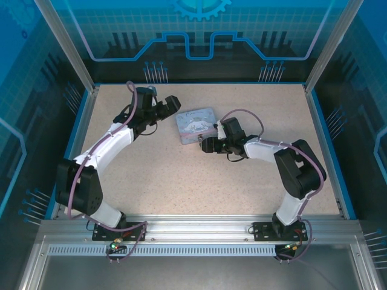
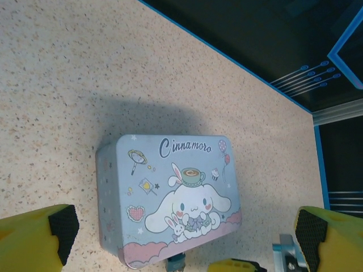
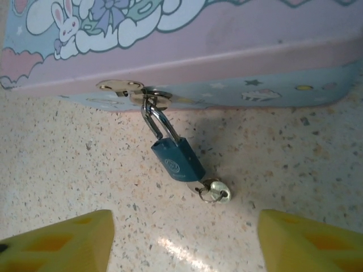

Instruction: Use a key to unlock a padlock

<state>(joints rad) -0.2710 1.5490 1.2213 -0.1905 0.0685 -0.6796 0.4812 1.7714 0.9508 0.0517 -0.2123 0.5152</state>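
Tin (image 1: 196,125) sits mid-table (image 1: 151,181), a bit far of centre in the top view. The left gripper (image 1: 174,104) hovers just off its far-left corner. The right gripper (image 1: 204,145) is low at the tin's near edge, so the right arm is clearly nearer the lock. Padlock + key are too small to pick out from up here.

Left wrist view: left gripper is wide apart, nothing btwn its pads (image 2: 63,225), w/ the cartoon-print lid below. A small grey-blue bit pokes out at the tin's bottom edge. Prob the lock's top, but it's cut off by the frame, so can't be sure.

Right wrist view: padlock (image 3: 177,161) hangs by its shackle (image 3: 156,122) from the hasp (image 3: 120,86) on the tin's front wall, body resting on the table. Its long axis runs diagonally, hasp upper left to key (image 3: 214,191) lower right. The key sits at the lock's free end, seemingly in the keyway. Its blade is hidden; just bow + ring show. Right gripper jaws stand apart, holding nothing. The yellow fingers (image 3: 62,243) sit in the bottom corners, bases cut off. Lock + key lie straight ahead, approx centred btwn the fingers, key end nearest. Next move prob hinges on pinching that small bow, which lies low against the table.
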